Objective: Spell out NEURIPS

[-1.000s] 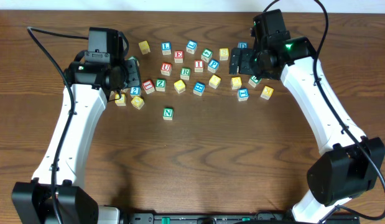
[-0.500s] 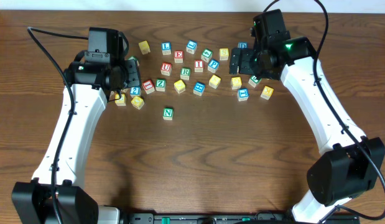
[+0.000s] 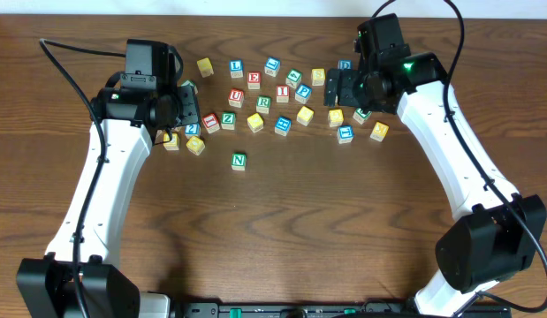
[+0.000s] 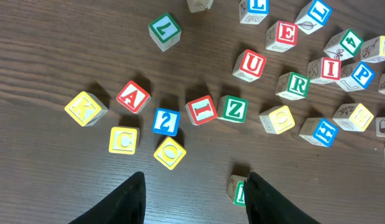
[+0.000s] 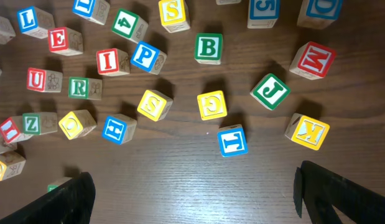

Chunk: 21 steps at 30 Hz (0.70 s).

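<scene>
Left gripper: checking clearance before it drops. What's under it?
Under the left gripper: bare table between the fingers; a green-lettered cube beside one finger, which hides part of it.

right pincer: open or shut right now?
Open. In the right wrist view the right pincer has its fingers spread to opposite sides of the frame, with nothing gripped between them.

N cube [image 3: 239, 161] lies before R cube [image 3: 263, 103]

Dark wooden table [image 3: 300, 230] carries scattered letter cubes [image 3: 263, 103].
</scene>
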Motion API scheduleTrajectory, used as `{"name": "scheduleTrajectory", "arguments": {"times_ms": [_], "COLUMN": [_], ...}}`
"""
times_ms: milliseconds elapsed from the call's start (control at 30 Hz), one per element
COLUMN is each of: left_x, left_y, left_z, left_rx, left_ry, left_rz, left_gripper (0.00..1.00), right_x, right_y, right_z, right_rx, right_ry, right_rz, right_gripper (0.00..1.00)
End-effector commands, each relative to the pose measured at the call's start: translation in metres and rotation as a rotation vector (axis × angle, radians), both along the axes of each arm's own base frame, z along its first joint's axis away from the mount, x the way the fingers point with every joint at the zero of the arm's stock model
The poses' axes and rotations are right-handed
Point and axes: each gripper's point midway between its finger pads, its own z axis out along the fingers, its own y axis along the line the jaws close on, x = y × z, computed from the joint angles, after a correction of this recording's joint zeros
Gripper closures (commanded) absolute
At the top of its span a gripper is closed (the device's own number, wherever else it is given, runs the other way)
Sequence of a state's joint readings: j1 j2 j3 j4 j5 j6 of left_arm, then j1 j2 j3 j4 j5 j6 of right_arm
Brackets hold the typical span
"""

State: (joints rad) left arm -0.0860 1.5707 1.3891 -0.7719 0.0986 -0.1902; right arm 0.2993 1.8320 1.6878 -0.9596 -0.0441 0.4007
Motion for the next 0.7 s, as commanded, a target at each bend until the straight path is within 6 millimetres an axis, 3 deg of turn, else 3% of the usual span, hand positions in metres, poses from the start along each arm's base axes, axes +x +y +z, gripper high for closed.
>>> {"name": "scheduleTrajectory", "arguments": {"times_ms": [0,667], "left_x": [0.008,0.02], "left_y": [0.006,0.006], "left_z": [0.008,0.016], "left_rx": [0.029,0.038], "left_ry": [-0.031,-0.089], "left_rz": [0.014,0.006], "left_gripper": [0.5,0.5], "right_x": [0.002,0.003], "right_y": [0.007,0.007], "right_z": [0.005,0.005], "right_rx": [-0.014,-0.012], "right_ry": [-0.021,-0.025], "right_rz": [0.023,0.023], "right_gripper": [0.01,0.01]}}
